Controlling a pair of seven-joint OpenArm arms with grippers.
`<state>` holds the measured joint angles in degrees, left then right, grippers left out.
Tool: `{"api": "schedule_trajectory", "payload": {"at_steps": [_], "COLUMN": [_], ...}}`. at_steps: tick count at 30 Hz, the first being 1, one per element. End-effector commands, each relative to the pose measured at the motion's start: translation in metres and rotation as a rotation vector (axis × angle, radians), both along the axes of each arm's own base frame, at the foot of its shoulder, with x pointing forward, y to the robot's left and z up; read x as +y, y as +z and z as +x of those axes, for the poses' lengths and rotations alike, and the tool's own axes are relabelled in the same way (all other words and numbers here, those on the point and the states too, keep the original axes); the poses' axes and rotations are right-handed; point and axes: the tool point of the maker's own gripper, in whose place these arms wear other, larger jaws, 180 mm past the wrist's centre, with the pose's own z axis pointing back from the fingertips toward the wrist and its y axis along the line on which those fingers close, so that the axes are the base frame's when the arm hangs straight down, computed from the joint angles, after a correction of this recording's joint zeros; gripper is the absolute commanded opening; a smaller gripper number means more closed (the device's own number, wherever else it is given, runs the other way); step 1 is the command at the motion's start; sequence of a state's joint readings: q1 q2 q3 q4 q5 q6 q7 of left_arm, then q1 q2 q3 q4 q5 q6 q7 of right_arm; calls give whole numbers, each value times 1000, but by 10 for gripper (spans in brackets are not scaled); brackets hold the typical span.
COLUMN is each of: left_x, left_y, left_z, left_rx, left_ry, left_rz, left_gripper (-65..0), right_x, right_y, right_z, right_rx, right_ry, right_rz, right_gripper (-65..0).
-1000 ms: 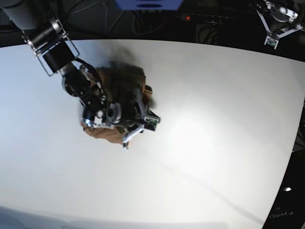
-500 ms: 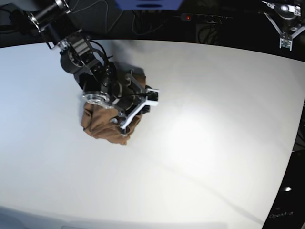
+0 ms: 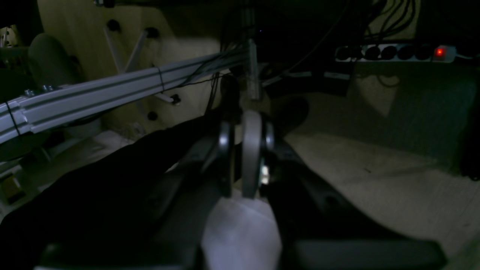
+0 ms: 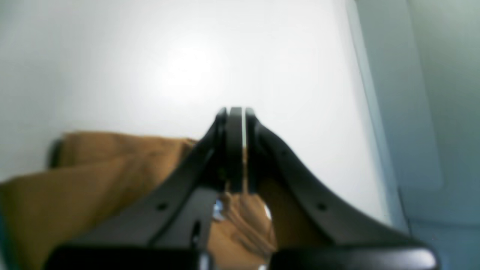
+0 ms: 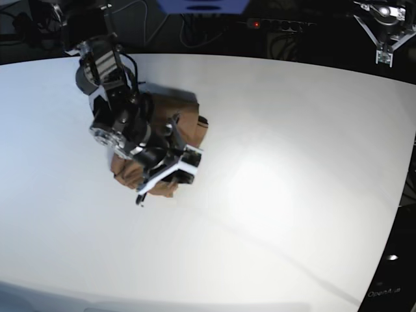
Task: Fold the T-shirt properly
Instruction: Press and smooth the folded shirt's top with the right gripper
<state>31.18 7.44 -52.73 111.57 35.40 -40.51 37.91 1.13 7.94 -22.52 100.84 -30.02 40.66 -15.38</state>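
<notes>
The brown T-shirt lies as a folded bundle on the white table, left of centre, mostly hidden under my right arm. My right gripper hangs over the bundle's front part. In the right wrist view the gripper is shut with nothing between the fingers, and the shirt lies below and to the left of it. My left gripper is off the table at the back right. In the left wrist view it is shut and empty.
The table's edge runs close to the right of my right gripper in its wrist view. Behind the table are dark cables and a power strip with a red light, plus an aluminium rail.
My right arm has swung over the shirt, and its gripper has moved up and left towards the bundle's front edge. The shirt stays bundled in place. The left arm has hardly moved.
</notes>
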Motion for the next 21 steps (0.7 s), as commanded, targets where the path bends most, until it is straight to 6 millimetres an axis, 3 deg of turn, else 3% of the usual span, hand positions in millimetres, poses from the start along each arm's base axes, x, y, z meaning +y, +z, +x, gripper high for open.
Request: {"api": "schedule_trajectory", "payload": {"at_steps": [1, 4, 7, 13, 16, 21], "left_x": [6, 6, 7, 7, 7, 5], "left_y": [8, 8, 8, 8, 6, 6], "left_z": [0, 0, 1, 8, 8, 17], "left_rx": [-5, -5, -7, -25, -21, -34], "left_ry": [-3, -4, -5, -5, -4, -12], "left_rz": [31, 31, 32, 31, 25, 26], "left_gripper": [-609, -609, -609, -609, -609, -609], "right_x": [2, -12, -18, -20, -17, -18], "right_y": [16, 15, 14, -3, -1, -3], "right_z": [15, 31, 33, 8, -6, -10], "right_rx": [-44, -31, -25, 30, 40, 47], "right_ry": [-18, -94, -123, -134, -133, -133], "right_rz": [51, 83, 96, 115, 150, 147], "right_gripper": [-647, -647, -647, -647, -647, -647]}}
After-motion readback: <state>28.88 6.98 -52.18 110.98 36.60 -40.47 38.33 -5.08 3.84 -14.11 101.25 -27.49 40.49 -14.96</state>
